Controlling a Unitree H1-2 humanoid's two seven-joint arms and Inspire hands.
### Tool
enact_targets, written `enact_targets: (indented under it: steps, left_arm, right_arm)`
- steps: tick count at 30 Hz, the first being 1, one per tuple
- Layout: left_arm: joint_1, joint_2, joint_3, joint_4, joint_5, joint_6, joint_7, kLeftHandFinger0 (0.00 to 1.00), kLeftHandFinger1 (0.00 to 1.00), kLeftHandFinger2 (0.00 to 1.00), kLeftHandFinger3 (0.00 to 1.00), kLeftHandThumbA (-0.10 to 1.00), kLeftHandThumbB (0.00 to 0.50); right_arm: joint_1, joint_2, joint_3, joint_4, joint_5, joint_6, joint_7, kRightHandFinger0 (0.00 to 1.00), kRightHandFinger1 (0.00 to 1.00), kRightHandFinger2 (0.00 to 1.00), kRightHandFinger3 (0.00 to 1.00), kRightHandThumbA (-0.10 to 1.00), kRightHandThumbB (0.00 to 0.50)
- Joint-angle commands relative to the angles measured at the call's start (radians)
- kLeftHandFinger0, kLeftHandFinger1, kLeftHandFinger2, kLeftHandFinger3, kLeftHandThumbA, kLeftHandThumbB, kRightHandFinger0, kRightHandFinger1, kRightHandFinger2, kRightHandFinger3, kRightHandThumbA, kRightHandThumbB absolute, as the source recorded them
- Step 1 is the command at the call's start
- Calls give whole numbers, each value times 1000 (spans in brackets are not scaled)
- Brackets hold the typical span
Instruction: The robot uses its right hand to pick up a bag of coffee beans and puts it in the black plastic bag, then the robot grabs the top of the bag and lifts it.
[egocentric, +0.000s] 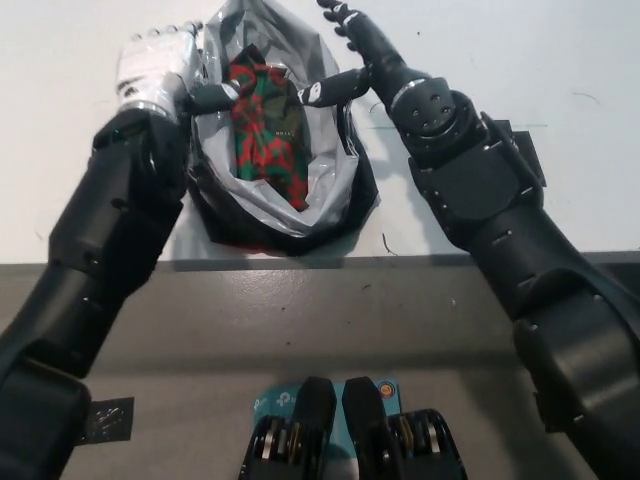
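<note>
Both hands at black plastic bag (300, 215) rim, left hand (157, 65) and right hand (352, 50) splayed, empty

The coffee bag (265, 120) lies inside the plastic bag (325, 195) on the table (520, 60); left hand (155, 65) at its left rim, right hand (350, 45) at its right, perhaps touching.

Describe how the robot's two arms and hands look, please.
The left hand is white and silvery on a metallic wrist, while its arm below is matte black in bulky rounded segments. The right hand and arm are black throughout; the wrist joint is a round disc with small screws and a thin silver ring.
</note>
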Motion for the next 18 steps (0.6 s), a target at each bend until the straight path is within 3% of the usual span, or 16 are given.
enact_targets:
  steps: [1, 6, 12, 18]
  left_arm:
    - [-34, -12, -3, 18, 30, 33, 37, 1000, 1000, 1000, 1000, 722, 374]
    - [-4, -33, 34, 27, -16, 13, 41, 1000, 1000, 1000, 1000, 756, 383]
    - [16, -40, 39, 29, -12, 20, 33, 1000, 1000, 1000, 1000, 773, 373]
    - [32, -35, 27, 21, 2, 23, 26, 1000, 1000, 1000, 1000, 785, 364]
  right_arm:
    - [-80, 6, -2, 11, -18, -19, -27, 1000, 1000, 1000, 1000, 1000, 408]
    - [-65, 10, -20, 48, 5, -31, -23, 1000, 1000, 1000, 1000, 1000, 370]
    - [-59, 9, -13, 99, -4, -39, -39, 1000, 1000, 1000, 1000, 1000, 391]
    - [-49, -5, -5, 145, -13, -47, -44, 1000, 1000, 1000, 1000, 1000, 355]
